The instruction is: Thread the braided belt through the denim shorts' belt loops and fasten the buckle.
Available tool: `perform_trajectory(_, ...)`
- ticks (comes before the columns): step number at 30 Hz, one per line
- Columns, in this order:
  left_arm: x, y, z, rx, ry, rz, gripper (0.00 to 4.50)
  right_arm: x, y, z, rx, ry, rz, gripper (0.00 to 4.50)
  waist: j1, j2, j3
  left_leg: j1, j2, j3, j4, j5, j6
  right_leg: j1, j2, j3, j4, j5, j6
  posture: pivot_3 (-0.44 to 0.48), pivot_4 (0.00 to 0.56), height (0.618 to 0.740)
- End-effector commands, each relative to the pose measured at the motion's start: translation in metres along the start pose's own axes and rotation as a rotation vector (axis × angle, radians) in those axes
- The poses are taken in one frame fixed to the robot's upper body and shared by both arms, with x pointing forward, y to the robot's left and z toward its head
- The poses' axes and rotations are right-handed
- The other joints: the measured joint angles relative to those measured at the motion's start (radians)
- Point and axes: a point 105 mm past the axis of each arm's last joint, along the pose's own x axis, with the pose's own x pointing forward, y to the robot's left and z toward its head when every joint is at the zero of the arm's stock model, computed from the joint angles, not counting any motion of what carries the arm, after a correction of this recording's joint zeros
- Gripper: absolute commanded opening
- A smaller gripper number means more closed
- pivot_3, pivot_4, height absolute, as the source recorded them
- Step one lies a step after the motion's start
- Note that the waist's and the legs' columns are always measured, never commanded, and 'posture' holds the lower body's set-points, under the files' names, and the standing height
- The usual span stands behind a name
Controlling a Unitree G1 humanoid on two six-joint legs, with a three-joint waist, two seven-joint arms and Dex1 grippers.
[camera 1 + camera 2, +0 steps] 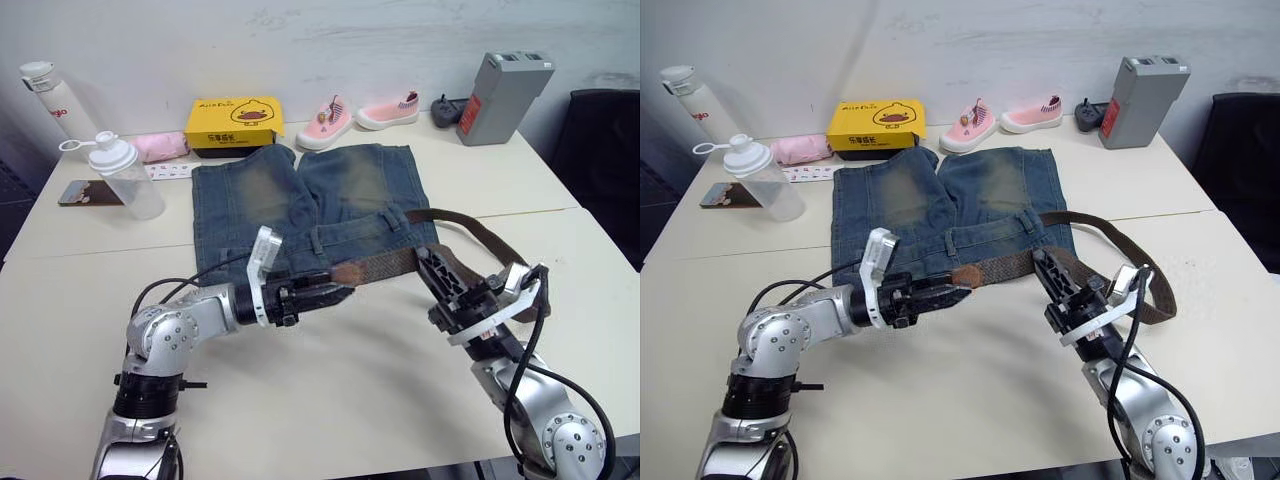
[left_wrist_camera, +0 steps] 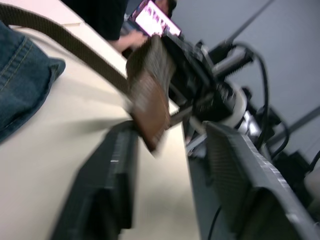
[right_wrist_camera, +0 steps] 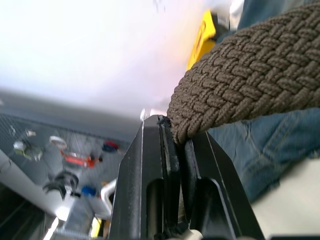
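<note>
So the denim shorts point(image 1: 310, 205) are lying flat on the pale counter point(image 1: 330, 400), waistband toward the robot and legs pointing away toward the wall. Faded blue denim, with yellowish worn patches on both legs.

The braided belt point(image 1: 385, 265) is running roughly left to right along the waistband, then arcing off the shorts' right side in a loop across the counter point(image 1: 480, 232). It's a dark-brown woven strap, and the plaited texture is really showing in the right wrist view point(image 3: 250, 75). The tip end point(image 1: 343, 272) is pointing toward the robot's left and looks like a smoother reddish-brown leather tab. I can't make out the buckle in any of these.

The right gripper point(image 1: 432, 268) is clamped onto the belt, with its black fingers point(image 3: 165, 165) pinching the weave between them, right at the waistband's right part. The left gripper point(image 1: 340, 292) is sitting just in front of the waistband with its fingers spread apart, and the belt's tip is hanging between them in the left wrist view point(image 2: 150, 105), not gripped as far as I can see.

At the far end of the counter there's a yellow box point(image 1: 234, 124), a pair of small pink shoes point(image 1: 360, 115), a grey box point(image 1: 503, 97) and a clear shaker bottle point(image 1: 125, 175).
</note>
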Motion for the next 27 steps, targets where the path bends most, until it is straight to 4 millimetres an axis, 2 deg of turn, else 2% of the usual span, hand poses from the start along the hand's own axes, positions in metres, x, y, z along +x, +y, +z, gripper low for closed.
perform_trajectory(1, -0.002, 0.021, -0.008, 0.341, 0.141, 0.092, 4.34, -0.012, 0.001, 0.032, -0.025, -0.131, -0.004, 0.00, 0.000, 0.001, -0.001, 0.000, 0.000, 0.001, 0.000, 0.000, 0.000, 0.000, 0.000, 0.000, 0.000, -0.001, -0.002, 0.000, 0.150, 0.739)
perform_trajectory(2, -0.003, 0.027, -0.011, 0.423, 0.181, 0.111, 4.46, -0.015, 0.000, 0.038, -0.029, -0.152, -0.013, 0.00, 0.001, 0.003, -0.002, 0.000, 0.000, 0.001, 0.000, 0.000, 0.000, 0.000, 0.000, 0.000, -0.001, -0.003, -0.005, 0.000, 0.150, 0.739)
perform_trajectory(5, -0.009, 0.069, -0.003, 0.769, 0.275, 0.268, 4.46, -0.023, 0.003, 0.058, -0.064, -0.202, -0.013, 0.00, 0.006, 0.005, -0.001, -0.001, 0.000, 0.002, -0.001, -0.001, 0.001, 0.000, -0.001, 0.001, -0.002, -0.003, -0.006, 0.000, 0.150, 0.739)
perform_trajectory(7, -0.015, 0.091, 0.003, 0.936, 0.334, 0.351, 4.46, -0.025, 0.006, 0.063, -0.086, -0.212, -0.010, 0.00, 0.006, 0.005, -0.001, -0.003, 0.000, 0.002, -0.001, -0.002, 0.005, -0.003, -0.001, 0.002, -0.003, -0.001, -0.008, 0.000, 0.150, 0.739)
perform_trajectory(9, -0.024, 0.116, 0.011, 1.105, 0.397, 0.473, 4.46, -0.026, 0.011, 0.067, -0.100, -0.218, 0.006, 0.00, 0.006, 0.005, -0.001, -0.007, 0.000, 0.001, -0.001, -0.003, 0.006, -0.004, -0.001, 0.002, -0.002, 0.001, -0.004, 0.000, 0.150, 0.739)
perform_trajectory(11, -0.031, 0.130, 0.014, 1.207, 0.454, 0.525, 4.46, -0.026, 0.014, 0.069, -0.108, -0.219, 0.016, 0.00, 0.004, 0.005, -0.001, -0.008, 0.000, 0.001, -0.001, -0.003, 0.007, -0.005, 0.000, 0.002, -0.001, 0.005, 0.003, 0.000, 0.150, 0.739)
perform_trajectory(12, -0.033, 0.135, 0.009, 1.220, 0.504, 0.521, 4.46, -0.026, 0.016, 0.069, -0.113, -0.220, 0.019, 0.00, 0.003, 0.005, -0.001, -0.009, 0.000, 0.002, -0.001, -0.002, 0.006, -0.006, 0.000, 0.002, 0.000, 0.005, 0.004, 0.000, 0.150, 0.739)
perform_trajectory(16, -0.034, 0.140, 0.004, 1.208, 0.507, 0.513, 3.28, -0.024, 0.019, 0.071, -0.116, -0.230, 0.026, 0.00, 0.000, 0.005, -0.001, -0.010, 0.000, 0.007, 0.000, 0.000, 0.004, -0.006, 0.001, 0.002, 0.002, 0.007, 0.007, 0.000, 0.150, 0.739)
perform_trajectory(23, -0.033, 0.141, -0.006, 1.080, 0.484, 0.513, 0.14, -0.024, 0.017, 0.073, -0.126, -0.236, 0.012, 0.00, 0.001, 0.004, -0.002, -0.010, 0.000, 0.007, 0.000, 0.000, 0.007, -0.006, 0.001, 0.003, 0.003, 0.008, 0.007, 0.000, 0.150, 0.739)
perform_trajectory(27, -0.034, 0.135, -0.013, 0.989, 0.463, 0.488, 0.04, -0.024, 0.015, 0.075, -0.133, -0.236, 0.000, 0.00, -0.001, 0.004, -0.002, -0.009, 0.000, 0.008, 0.001, 0.000, 0.006, -0.006, 0.001, 0.003, 0.003, 0.008, 0.007, 0.000, 0.150, 0.739)
